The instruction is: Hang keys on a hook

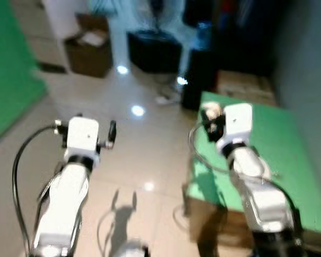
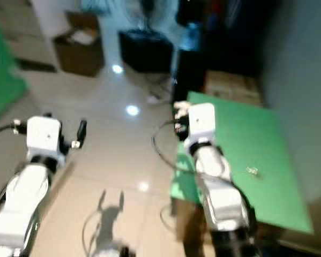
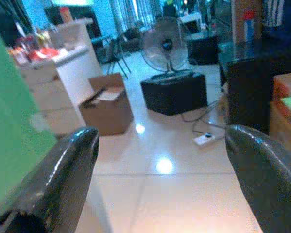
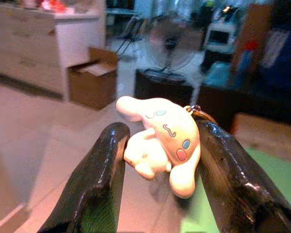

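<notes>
Keys' charm (image 4: 161,141), white long-eared moulded pup, blue eyes, pink cheek, metal ring behind, clamped btwn right gripper (image 4: 160,145) 2 fingers, left gripper (image 3: 160,160) spread apart.

Two silver-white robot arms with smooth rounded shells. Each forearm narrows to a black ring at the wrist, then a white boxy block carrying the gripper. A black cable loops out from the left wrist block and curves down along the arm; a thinner grey cable loops beside the right arm. The left gripper (image 3: 160,179) and right gripper (image 4: 157,165) each have two long, glossy black fingers with rounded tips.
</notes>
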You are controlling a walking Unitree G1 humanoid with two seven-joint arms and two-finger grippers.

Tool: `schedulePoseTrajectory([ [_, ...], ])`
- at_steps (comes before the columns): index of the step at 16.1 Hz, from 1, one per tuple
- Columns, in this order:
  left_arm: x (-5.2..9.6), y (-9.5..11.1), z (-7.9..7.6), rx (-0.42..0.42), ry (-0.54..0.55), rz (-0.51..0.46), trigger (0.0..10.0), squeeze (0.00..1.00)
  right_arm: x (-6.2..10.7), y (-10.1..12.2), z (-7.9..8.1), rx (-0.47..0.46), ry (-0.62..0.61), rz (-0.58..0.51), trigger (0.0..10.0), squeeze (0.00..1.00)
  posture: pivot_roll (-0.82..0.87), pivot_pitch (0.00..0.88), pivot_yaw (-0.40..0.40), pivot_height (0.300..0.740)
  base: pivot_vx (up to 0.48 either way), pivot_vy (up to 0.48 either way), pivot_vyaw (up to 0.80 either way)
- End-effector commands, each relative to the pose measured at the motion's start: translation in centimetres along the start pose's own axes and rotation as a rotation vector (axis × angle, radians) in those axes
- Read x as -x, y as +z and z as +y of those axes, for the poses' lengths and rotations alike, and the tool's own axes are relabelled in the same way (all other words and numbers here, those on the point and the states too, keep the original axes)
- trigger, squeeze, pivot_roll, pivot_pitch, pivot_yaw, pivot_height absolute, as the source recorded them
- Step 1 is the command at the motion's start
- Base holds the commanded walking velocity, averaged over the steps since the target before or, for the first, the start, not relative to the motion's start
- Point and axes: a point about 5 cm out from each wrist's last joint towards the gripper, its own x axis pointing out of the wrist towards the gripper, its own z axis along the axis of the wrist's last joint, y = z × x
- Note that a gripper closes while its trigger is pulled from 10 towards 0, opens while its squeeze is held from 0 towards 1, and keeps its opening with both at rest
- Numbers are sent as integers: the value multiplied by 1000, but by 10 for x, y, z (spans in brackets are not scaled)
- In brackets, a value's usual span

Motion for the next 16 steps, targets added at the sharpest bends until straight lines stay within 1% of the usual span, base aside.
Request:
schedulePoseTrajectory([
  [1, 3, 1, -9, 0, -55, 1, 10000, 0, 3, -4, -3, -7, -5, 22, 10000, 0, -3, 0, 17, 740, 0, 0, 800],
  [3, 5, -2, -7, 22, -40, 7, 10000, 0, 6, -6, -3, -11, -6, 31, 10000, 0, -3, 0, 20, 740, 0, 0, 800],
  [5, 3, -2, -2, -6, 22, -21, 10000, 0, 9, -12, -4, -12, -6, 52, 10000, 0, 2, 0, 15, 740, 0, 0, 800],
  [7, 3, -4, -4, -24, -23, -14, 10000, 0, 11, -18, -2, -13, -2, 65, 10000, 0, 11, 0, 24, 740, 0, 0, 800],
  [9, 2, -5, -6, 0, -29, 0, 10000, 0, 14, -26, -4, -17, -21, 86, 10000, 0, 13, 0, 51, 740, 0, 0, 800],
  [10, -2, -5, -9, 23, -58, 5, 10000, 0, 19, -33, -7, -36, -69, 105, 10000, 0, 6, 0, 62, 740, 0, 0, 800],
  [11, -4, -5, -8, 5, -32, -1, 10000, 0, 19, -33, -7, -39, -76, 104, 10000, 0, 1, 0, 65, 740, 0, 0, 800],
  [12, -5, -7, -7, 18, -11, 10, 10000, 0, 20, -31, -6, -40, -72, 97, 10000, 0, -4, 0, 65, 740, 0, 0, 800],
  [14, -2, -7, -9, 41, -12, 6, 10000, 0, 21, -30, -7, -26, -61, 96, 10000, 0, -4, 0, 60, 740, 0, 0, 800],
  [16, 1, -7, -7, 61, -1, 2, 10000, 0, 20, -30, -9, -22, -61, 96, 10000, 0, 0, 0, 33, 740, 0, 0, 800],
])
